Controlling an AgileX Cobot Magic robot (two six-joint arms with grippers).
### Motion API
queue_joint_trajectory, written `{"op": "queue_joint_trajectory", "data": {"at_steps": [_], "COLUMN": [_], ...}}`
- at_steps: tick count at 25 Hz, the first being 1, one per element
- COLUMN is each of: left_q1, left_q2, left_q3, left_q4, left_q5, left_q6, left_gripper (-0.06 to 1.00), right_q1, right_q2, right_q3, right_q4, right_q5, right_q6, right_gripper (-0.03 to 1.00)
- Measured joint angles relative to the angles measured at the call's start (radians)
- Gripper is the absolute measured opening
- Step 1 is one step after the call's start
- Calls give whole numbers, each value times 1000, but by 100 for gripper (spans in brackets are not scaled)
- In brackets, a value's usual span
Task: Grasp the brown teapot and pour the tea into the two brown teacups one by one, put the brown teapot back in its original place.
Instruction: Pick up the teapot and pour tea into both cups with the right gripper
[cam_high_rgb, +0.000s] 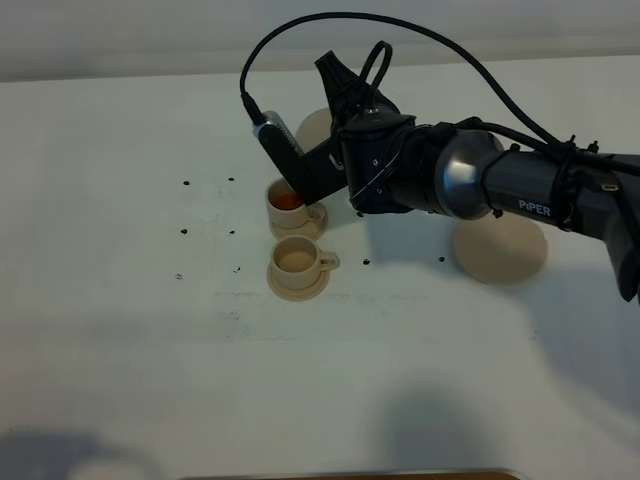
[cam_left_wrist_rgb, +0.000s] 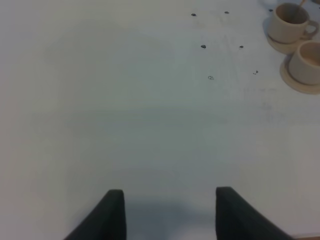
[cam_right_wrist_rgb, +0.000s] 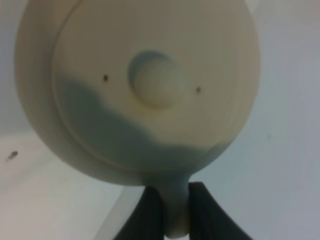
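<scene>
Teapot (cam_right_wrist_rgb: 155, 85): plain matte beige, two tiny dark dots on the lid.
Far cup (cam_high_rgb: 286, 200): beige, orange-brown liquid inside.
Near cup (cam_high_rgb: 295, 260): beige, empty.
Large saucer (cam_high_rgb: 500, 250): plain tan.
Table (cam_high_rgb: 120, 350): white, scattered black specks.
Arm (cam_high_rgb: 540, 185): black, grey joint, white lettering.

A white speckled table (cam_high_rgb: 120, 380) meets what may be a pale wall (cam_high_rgb: 100, 40).

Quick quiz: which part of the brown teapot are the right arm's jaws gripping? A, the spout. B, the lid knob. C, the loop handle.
C: in the right wrist view the right gripper has its jaws shut on the loop handle of the brown teapot, clear of the lid knob.
</scene>
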Motion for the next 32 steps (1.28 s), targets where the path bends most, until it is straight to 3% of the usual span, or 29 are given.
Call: {"op": "queue_joint_trajectory", "data": {"at_steps": [32], "left_q1": [0], "left_q2": [0], "left_q3": [0], "left_q4": [0], "left_q5": [0], "left_q6": [0], "left_gripper": [48], "right_q1": [6], "right_q2": [0], "right_q3": [0], "right_q4": [-25], "right_q5": [-2], "right_q6": [-56], "right_gripper": [9]}}
